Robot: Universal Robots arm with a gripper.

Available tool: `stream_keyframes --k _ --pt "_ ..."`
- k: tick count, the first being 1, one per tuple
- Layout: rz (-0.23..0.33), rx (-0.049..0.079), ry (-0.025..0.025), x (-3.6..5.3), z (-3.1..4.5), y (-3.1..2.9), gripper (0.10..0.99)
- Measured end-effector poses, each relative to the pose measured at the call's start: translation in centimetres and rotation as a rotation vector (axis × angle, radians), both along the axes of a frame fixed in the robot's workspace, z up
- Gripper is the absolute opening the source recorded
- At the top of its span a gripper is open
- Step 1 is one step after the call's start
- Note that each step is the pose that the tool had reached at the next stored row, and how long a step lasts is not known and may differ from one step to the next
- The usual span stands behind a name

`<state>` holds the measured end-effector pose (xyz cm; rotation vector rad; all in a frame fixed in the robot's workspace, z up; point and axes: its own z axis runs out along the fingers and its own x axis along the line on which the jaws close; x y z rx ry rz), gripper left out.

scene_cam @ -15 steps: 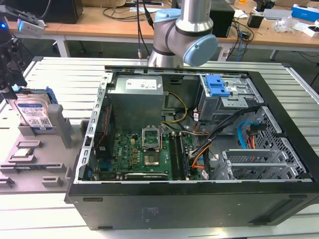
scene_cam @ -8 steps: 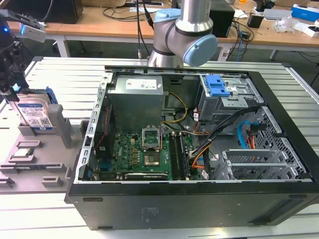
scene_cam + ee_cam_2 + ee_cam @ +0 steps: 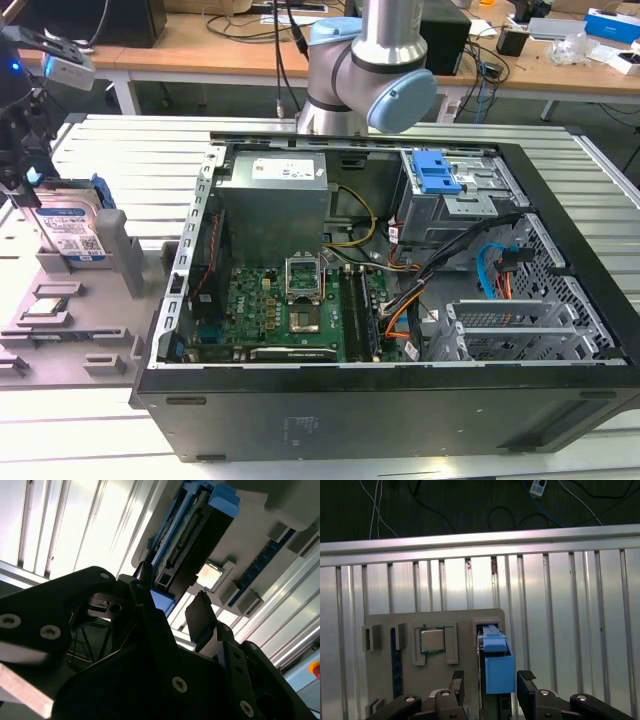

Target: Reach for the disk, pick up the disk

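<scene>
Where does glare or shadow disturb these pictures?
Second wrist view: the ribbed aluminium table glares white, and the black end effector is dark against it. First wrist view: bright reflections on the same table. Exterior view: mostly even light.

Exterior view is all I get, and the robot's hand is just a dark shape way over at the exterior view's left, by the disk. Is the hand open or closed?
Observer: Open. In the first wrist view, the gripper has its two fingers standing well apart.
Operator: Ooh! So is the disk in the gap between them?
Observer: Yes. In that same view the disk lines up in the gap, with one finger on each side of it. I cannot tell whether either pad touches it.
</scene>
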<state>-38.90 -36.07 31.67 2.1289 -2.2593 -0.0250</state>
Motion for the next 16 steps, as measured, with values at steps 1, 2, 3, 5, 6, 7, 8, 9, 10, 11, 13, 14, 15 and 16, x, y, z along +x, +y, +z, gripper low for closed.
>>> stream_keyframes --k 1,2,3,5,6,7,8,9,10,11,13,14,15,16 --pt "0.0 0.0 0.0 0.0 -0.1 0.01 0.545" --pt "0.0 0.0 0.0 0.0 -0.22 0.01 0.545" --pt "0.0 0.0 -0.0001 0.0 -0.3 0.02 0.545" --pt "0.0 0.0 0.0 0.0 -0.51 0.03 0.545" --pt "0.0 -0.001 0.0 0.0 -0.64 0.03 0.545" --pt "0.0 -0.001 -0.0001 0.0 -0.69 0.04 0.545" --pt "0.0 -0.001 -0.0001 0.0 -0.76 0.04 0.545" --pt "0.0 -0.001 -0.0001 0.0 -0.86 0.04 0.545" --pt "0.0 -0.001 0.0 0.0 -0.99 0.05 0.545" --pt "0.0 -0.001 0.0 0.0 -1.13 0.05 0.545" --pt "0.0 -0.001 0.0 0.0 -1.24 0.05 0.545" --pt "0.0 -0.002 0.0 0.0 -1.33 0.05 0.545" --pt "0.0 -0.002 0.0 0.0 -1.41 0.05 0.545" --pt "0.0 -0.002 -0.0001 0.0 -1.56 0.06 0.545"
